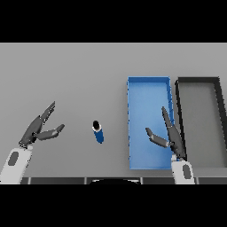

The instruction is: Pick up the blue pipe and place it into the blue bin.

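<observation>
A short blue pipe (98,131) with a dark end cap stands on the grey table, left of the blue bin (149,84). My right hand (172,136) hovers over the bin's right part, fingers straight and thumb spread, holding nothing. At the left, my left hand (37,127) is open too, roughly a hand's length from the pipe. Neither hand touches the pipe.
A black bin (198,80) with a grey floor sits directly right of the blue bin, nearly touching it. Both bins reach close to the table's front edge.
</observation>
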Controlling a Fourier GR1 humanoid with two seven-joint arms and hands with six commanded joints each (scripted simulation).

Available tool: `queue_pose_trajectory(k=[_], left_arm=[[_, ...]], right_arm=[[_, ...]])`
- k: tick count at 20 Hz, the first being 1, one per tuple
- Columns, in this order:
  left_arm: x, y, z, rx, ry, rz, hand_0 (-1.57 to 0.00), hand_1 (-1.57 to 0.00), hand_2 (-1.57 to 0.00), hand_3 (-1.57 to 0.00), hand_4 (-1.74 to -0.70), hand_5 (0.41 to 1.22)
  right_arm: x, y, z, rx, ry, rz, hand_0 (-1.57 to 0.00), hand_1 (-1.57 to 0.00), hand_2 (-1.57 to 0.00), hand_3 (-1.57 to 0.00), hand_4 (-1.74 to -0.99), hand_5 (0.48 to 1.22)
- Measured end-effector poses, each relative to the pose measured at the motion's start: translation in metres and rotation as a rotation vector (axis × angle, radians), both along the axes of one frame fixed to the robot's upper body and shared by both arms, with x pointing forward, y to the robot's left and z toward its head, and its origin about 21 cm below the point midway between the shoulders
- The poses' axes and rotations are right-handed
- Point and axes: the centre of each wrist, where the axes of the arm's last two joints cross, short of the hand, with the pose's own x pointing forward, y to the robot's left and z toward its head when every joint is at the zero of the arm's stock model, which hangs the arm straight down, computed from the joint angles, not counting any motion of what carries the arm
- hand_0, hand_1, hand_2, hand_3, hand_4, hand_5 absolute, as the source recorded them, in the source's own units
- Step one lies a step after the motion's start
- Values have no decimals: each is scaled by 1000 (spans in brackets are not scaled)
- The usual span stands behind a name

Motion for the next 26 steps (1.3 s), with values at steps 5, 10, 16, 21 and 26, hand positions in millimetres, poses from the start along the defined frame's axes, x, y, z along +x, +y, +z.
queue_pose_trajectory(k=[5,10,16,21,26], left_arm=[[-17,-27,0,21,85,-195,1,1,1,1,-1187,532],[-19,-63,-5,20,124,-310,1,1,1,1,-1207,494],[-21,-103,-31,8,92,-347,1,1,1,1,-1220,495],[-8,-131,-40,-24,62,-322,1,1,1,1,-1220,502],[1,-148,-52,-2,44,-332,1,1,1,1,-1160,491]], right_arm=[[5,-1,1,5,-25,25,1,1,1,1,-1254,626],[5,-2,3,20,-25,37,1,1,1,1,-1290,646],[2,3,5,28,-19,27,1,1,1,1,-1305,652],[2,0,5,22,-20,27,1,1,1,1,-1320,655],[-3,-2,6,21,-4,21,1,1,1,1,-1323,665]])
